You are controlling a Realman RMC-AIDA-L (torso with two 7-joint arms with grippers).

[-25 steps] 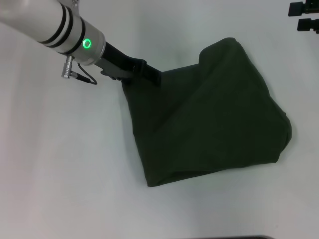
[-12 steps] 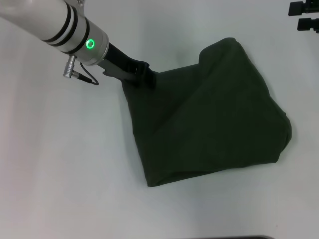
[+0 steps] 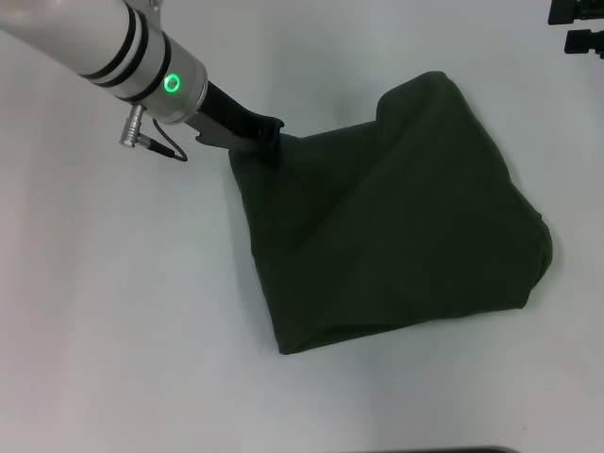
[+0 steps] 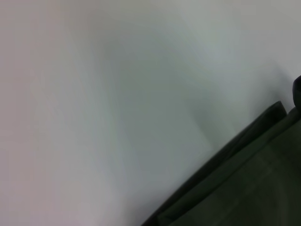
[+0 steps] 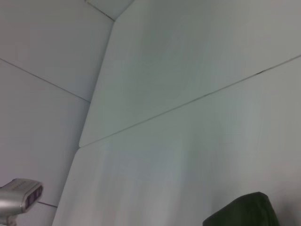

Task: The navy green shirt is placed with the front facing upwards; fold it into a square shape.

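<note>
The navy green shirt (image 3: 396,217) lies folded into a rough slanted square on the white table (image 3: 113,311), right of centre. The left gripper (image 3: 269,132) touches its far-left corner; whether it pinches cloth cannot be told. The right gripper (image 3: 578,26) sits parked at the far right.

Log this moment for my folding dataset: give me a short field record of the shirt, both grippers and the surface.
shirt: navy green shirt folded into a rough four-sided bundle, no lettering or collar showing
shirt edges: uneven, one corner bulging at the far side
left gripper: left gripper at the bundle's far-left corner, touching the cloth
right gripper: right gripper parked at the far-right edge of the head view, apart from the shirt
surface: white table
fold status: compact but not yet a neat square
</note>
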